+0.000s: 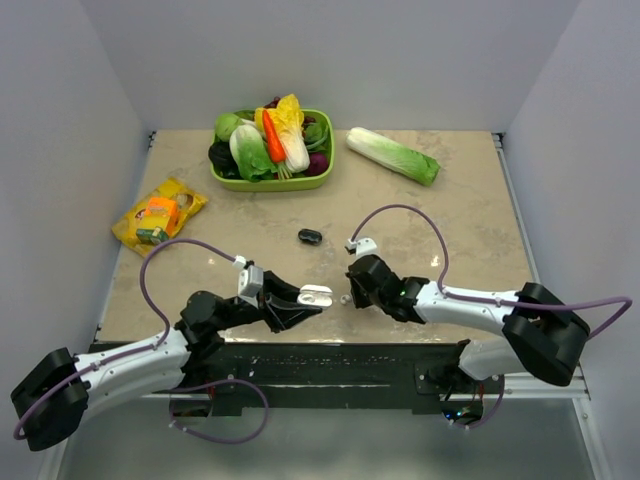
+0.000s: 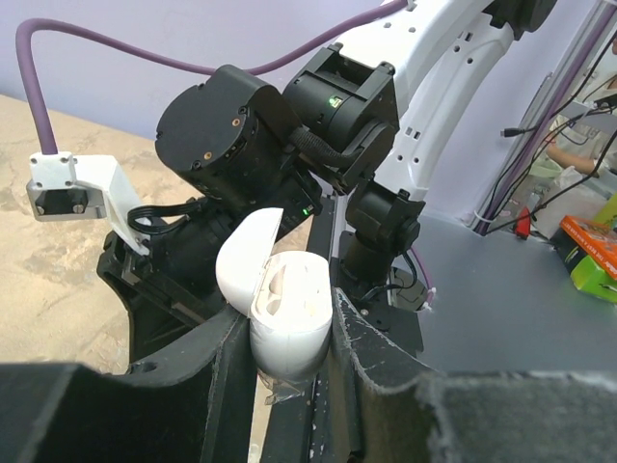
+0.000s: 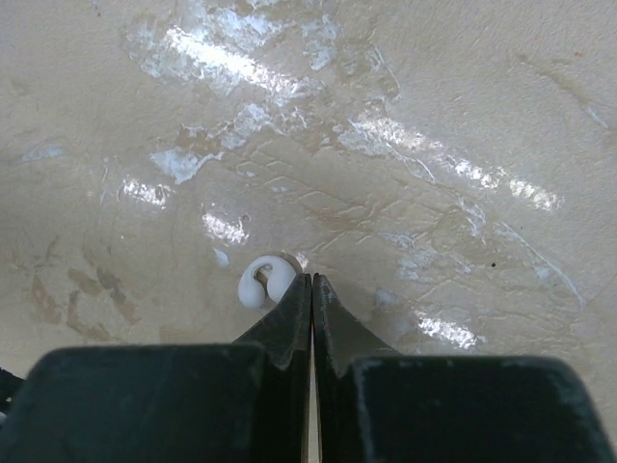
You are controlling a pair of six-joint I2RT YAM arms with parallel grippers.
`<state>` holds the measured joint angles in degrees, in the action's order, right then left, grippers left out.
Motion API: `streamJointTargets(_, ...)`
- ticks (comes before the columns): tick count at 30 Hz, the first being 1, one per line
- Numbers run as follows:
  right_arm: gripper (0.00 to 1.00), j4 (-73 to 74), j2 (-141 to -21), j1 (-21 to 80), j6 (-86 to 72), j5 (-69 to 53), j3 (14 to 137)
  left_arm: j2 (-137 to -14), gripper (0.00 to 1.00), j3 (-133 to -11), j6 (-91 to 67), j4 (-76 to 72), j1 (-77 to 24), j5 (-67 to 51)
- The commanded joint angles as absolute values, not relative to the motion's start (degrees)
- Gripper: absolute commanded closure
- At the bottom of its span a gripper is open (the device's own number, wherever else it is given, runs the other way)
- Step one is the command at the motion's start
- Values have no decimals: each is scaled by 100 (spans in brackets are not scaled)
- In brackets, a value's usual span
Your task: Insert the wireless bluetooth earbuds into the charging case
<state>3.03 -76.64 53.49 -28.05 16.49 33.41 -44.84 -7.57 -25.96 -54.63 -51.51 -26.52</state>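
My left gripper is shut on the white charging case and holds it above the table's near edge. In the left wrist view the case sits upright between the fingers with its lid hinged open to the left. I cannot tell what lies in its wells. My right gripper is shut and empty, tips down at the table. One white earbud lies on the table touching the left side of the closed tips. It also shows in the top view. No second earbud shows.
A black oval object lies mid-table behind the grippers. A green basket of vegetables stands at the back, a napa cabbage to its right. A yellow snack packet lies at the left edge.
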Motion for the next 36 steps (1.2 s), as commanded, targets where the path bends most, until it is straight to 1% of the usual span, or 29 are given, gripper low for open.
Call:
streamJointTargets(1, 100, 263, -7488, 5326, -2988, 1477, 3226, -4517, 100, -668, -2593, -5862, -5177, -2575)
streamJointTargets(6, 100, 272, -7400, 5537, -3138, 1310, 3094, -4544, 100, -633, -2602, -5906, -5177, -2593)
streamJointTargets(10, 100, 229, -7716, 5748, -3173, 1257, 3208, -4632, 100, -598, -2628, -6038, -5177, -2593)
streamJointTargets(30, 100, 26, -8701, 5651, -3120, 1424, 3805, -4544, 100, -527, -2646, -5977, -5177, -2522)
streamJointTargets(32, 96, -132, -8640, 5643, -3024, 1310, 3849, -4570, 100, -554, -2646, -5994, -5177, -2540)
streamJointTargets(33, 88, -184, -8553, 5643, -2989, 1249, 3850, -4579, 100, -562, -2654, -5985, -5177, -2575)
streamJointTargets(35, 78, -228, -8290, 5643, -2901, 1143, 3806, -4579, 100, -571, -2663, -5977, -5177, -2610)
streamJointTargets(36, 68, -220, -7984, 5643, -2874, 1134, 3780, -4553, 100, -571, -2663, -5985, -5177, -2628)
